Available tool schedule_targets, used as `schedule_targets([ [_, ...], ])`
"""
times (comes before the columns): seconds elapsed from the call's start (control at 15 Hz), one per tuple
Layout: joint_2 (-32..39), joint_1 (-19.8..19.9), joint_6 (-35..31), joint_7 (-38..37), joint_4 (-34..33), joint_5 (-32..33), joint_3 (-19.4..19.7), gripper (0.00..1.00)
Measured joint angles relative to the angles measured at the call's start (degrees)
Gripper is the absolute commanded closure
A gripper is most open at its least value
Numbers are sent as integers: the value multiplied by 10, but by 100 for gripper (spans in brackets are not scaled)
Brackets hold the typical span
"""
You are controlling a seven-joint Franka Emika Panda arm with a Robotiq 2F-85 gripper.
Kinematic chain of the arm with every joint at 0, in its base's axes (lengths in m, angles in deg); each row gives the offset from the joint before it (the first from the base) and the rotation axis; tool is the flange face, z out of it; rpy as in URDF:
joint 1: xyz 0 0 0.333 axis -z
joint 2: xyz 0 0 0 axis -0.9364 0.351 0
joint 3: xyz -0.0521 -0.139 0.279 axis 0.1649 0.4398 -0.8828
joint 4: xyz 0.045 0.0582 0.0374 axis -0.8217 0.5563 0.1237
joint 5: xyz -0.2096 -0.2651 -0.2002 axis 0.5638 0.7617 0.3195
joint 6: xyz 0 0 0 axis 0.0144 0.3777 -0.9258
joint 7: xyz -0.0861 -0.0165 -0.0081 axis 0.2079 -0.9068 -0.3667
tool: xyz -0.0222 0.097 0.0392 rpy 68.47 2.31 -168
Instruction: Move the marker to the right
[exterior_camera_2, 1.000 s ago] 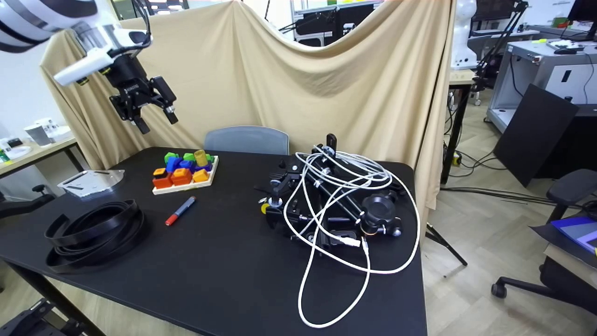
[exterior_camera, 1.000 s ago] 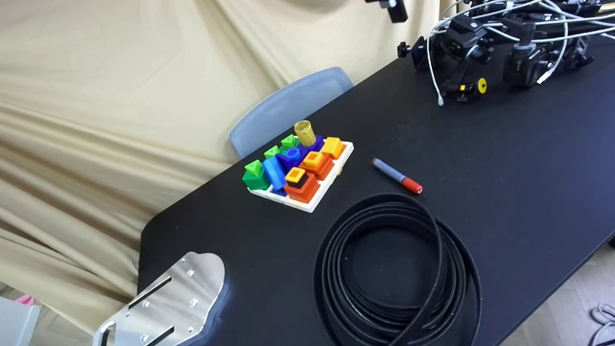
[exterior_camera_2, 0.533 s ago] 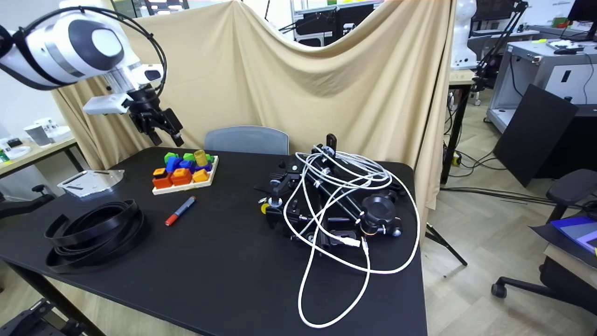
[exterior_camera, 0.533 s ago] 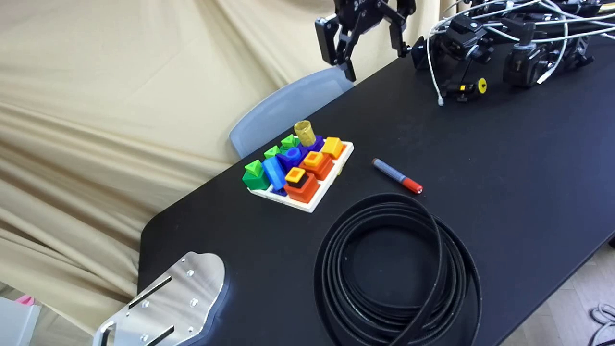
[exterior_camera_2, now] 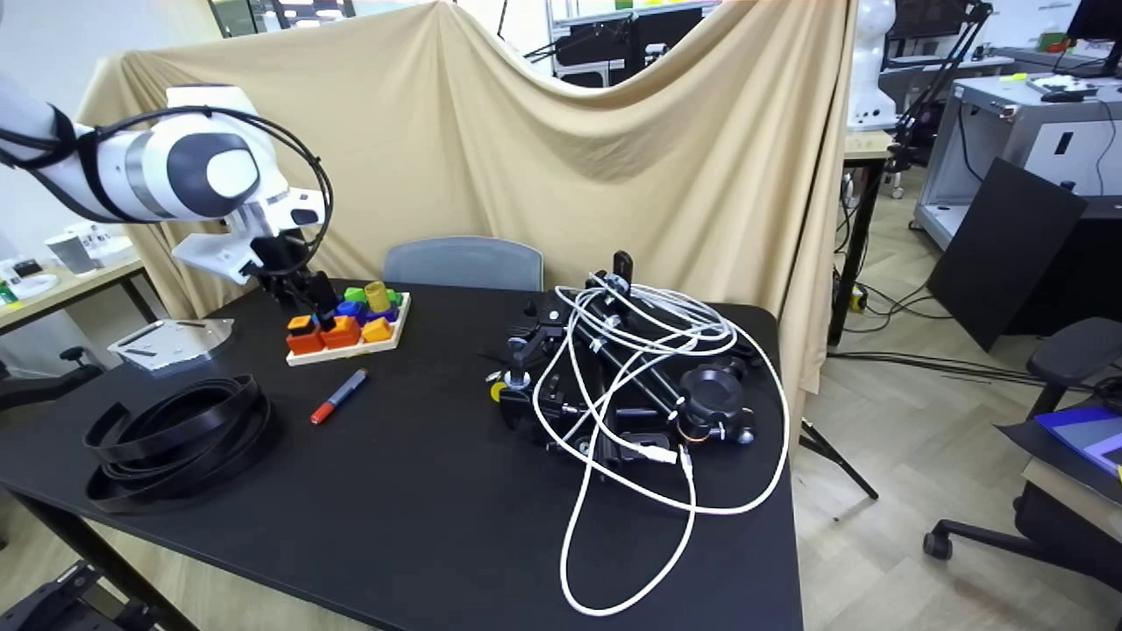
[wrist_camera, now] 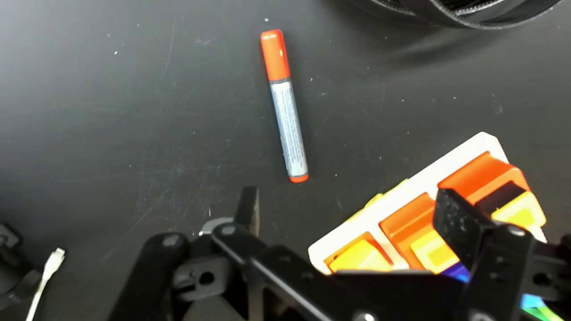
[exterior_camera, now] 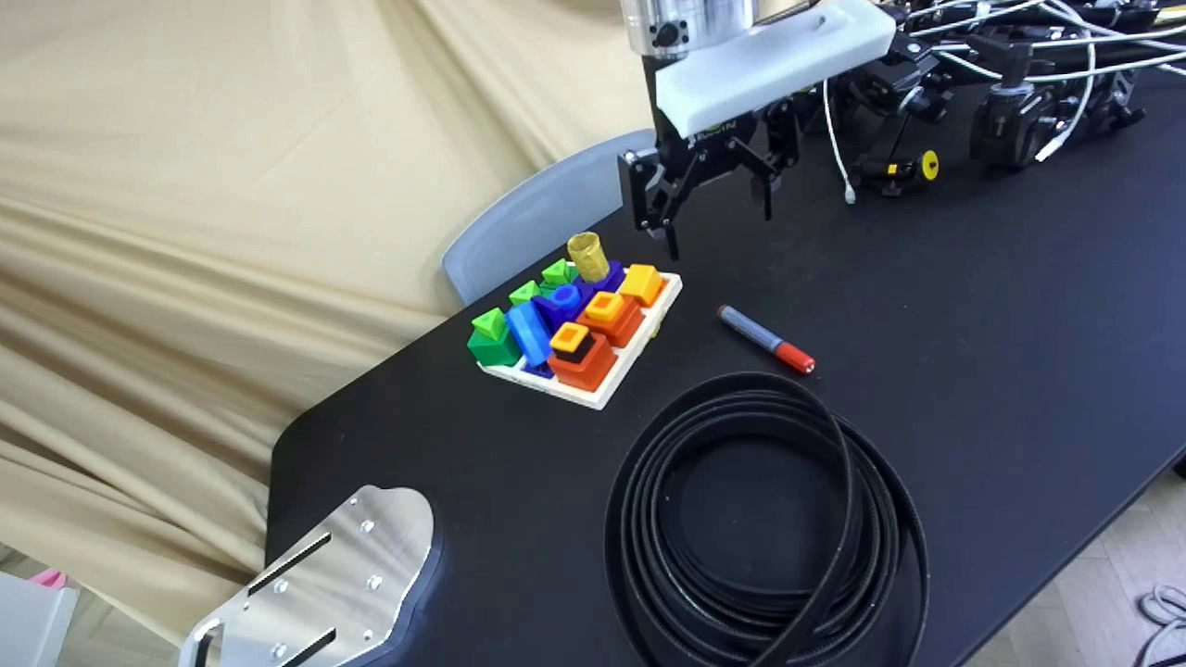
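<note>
The marker, with a grey-blue body and red cap, lies on the black table in both exterior views (exterior_camera: pixel 765 339) (exterior_camera_2: pixel 340 396). In the wrist view the marker (wrist_camera: pixel 287 111) lies ahead of the fingertips, cap pointing away, not between them. My gripper (exterior_camera: pixel 721 227) hangs above the table, behind the marker, close to the block board. In the wrist view the gripper (wrist_camera: pixel 348 200) is open and empty, its fingers wide apart. One finger overlaps the board in that view. In an exterior view the arm partly hides the gripper.
A white board (exterior_camera: pixel 625 357) with coloured blocks stands beside the marker. A black coiled strap (exterior_camera: pixel 639 519) lies close to the marker's cap end. A metal plate (exterior_camera: pixel 389 547) lies at one table end. Black mounts and white cables (exterior_camera_2: pixel 614 350) cover another part. A chair (exterior_camera_2: pixel 465 263) stands behind.
The arm has come down from high above the table, and the gripper is now lower, near the block board. It stays open. The marker has not moved.
</note>
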Motion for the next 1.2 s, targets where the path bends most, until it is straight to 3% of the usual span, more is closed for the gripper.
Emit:
schedule_targets([
  [0.93,60,-13,-10,19,6,-6,17,0],
  [1.2,76,-20,-3,67,0,19,23,0],
])
